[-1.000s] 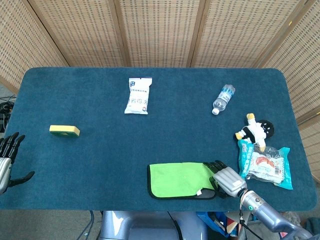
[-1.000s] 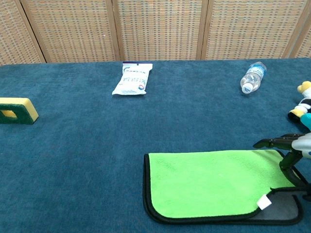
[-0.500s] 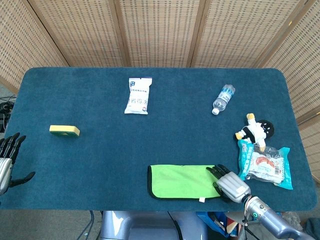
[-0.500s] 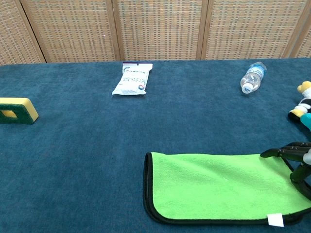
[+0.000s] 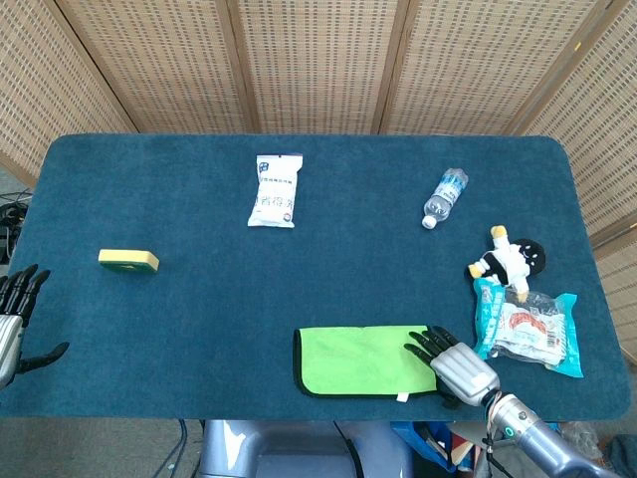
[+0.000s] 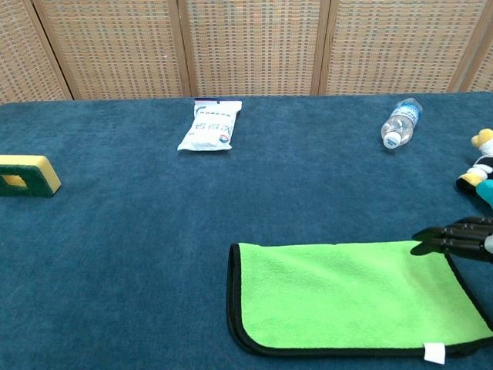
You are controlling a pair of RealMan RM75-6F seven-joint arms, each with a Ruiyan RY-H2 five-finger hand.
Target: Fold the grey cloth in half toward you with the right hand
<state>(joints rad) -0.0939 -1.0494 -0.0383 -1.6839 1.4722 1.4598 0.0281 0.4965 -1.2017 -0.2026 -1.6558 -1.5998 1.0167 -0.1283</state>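
We see the table point(image 5: 199, 299), covered in dark blue felt, filling most of both views. On it, at the lower centre of the head view and the lower right of the chest view, lies the cloth point(image 5: 358, 361). It rests flat as a doubled rectangle, green face up, black binding along its left and near edges, a small white tag at its lower right corner. No grey face shows, so we judge the fold toward us to be made; what we think is left is only for the right hand to draw clear.

Our right hand point(image 5: 456, 366) sits at the cloth's right edge, lower right of the head view. Its dark fingers point(image 6: 454, 233) reach out flat and straight over the cloth's far right corner, and we see nothing pinched or gripped in them. Whether they touch the fabric we cannot tell.

Our left hand point(image 5: 14, 324) hangs at the lower left edge of the head view, off the table, fingers spread and empty.

Further back lie a snack packet point(image 5: 528, 334), a white pouch point(image 5: 275, 190), a plush toy point(image 5: 510, 257), a bottle point(image 5: 444, 196) and a sponge point(image 5: 128, 260), all well apart from the cloth.
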